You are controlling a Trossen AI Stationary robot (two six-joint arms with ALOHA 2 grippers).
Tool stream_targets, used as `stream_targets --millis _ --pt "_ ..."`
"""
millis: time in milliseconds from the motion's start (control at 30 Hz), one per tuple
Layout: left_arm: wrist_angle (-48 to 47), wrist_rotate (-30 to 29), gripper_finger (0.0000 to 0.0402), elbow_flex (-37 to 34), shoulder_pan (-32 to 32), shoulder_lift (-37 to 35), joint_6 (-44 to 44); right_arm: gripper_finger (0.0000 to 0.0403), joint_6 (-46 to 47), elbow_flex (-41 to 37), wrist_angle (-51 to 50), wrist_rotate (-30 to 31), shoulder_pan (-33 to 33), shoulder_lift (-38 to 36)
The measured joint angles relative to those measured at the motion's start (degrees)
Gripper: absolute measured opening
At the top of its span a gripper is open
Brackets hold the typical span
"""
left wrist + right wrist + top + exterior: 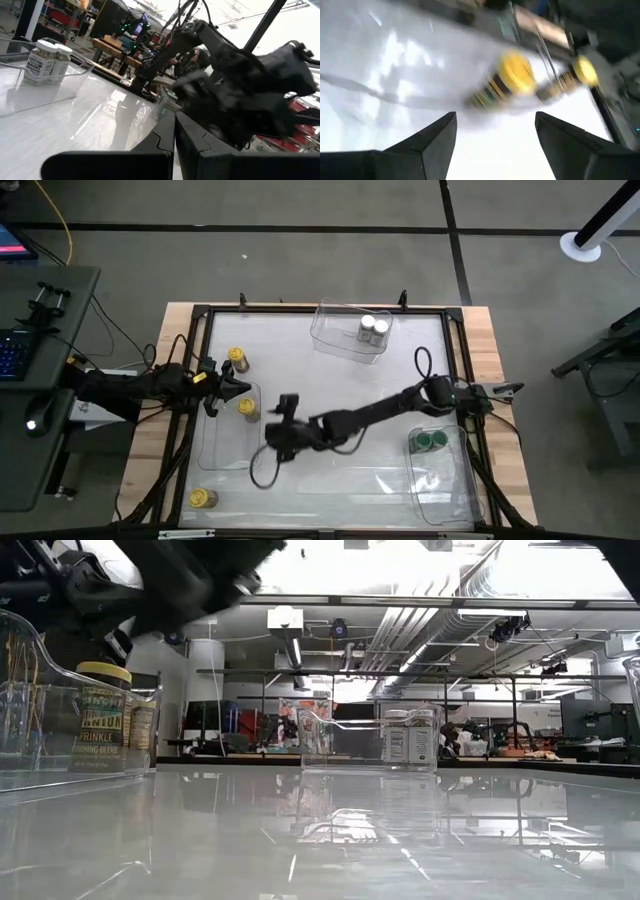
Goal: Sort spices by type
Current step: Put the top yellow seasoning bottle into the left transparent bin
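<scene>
Spice jars sit in 5 places on the bench. Near the front left corner, 1 yellow-lid jar (203, 498) stands alone on the bare top. Toward the front right corner, a clear bin (447, 490) holds 2 green-lid jars (431, 442) at its far end. Along the left edge, a second clear bin (222, 448) holds another yellow-lid jar (247, 408). The right gripper (281, 427) hangs over the middle of the bench, just beside that bin, fingers spread wide with nothing between them. The left gripper (238, 388) waits at the left edge, fingers closed and empty. Farther back on the left stands a third yellow-lid jar (237, 358). At the back edge, a third clear bin (345, 335) holds 2 white-lid jars (374, 328).
</scene>
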Motion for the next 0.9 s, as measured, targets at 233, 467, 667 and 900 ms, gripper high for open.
stream_targets --millis 233,467,667,900 --pt "0.0 0.0 0.0001 0.0 0.0 0.0 0.0 0.0265 -3.5 0.0 -3.6 -1.4 -7.9 -2.0" --pt "0.0 0.0 0.0001 0.0 0.0 0.0 0.0 0.0265 -5.9 0.0 8.3 -10.3 -21.1 -2.1" --pt "0.0 0.0 0.0001 0.0 0.0 0.0 0.0 0.0238 10.6 0.1 19.8 -26.0 -29.5 -1.1" --pt "-0.7 0.0 0.0001 0.0 0.0 0.0 0.0 0.0029 17.7 -0.1 29.7 -31.9 -30.5 4.3"
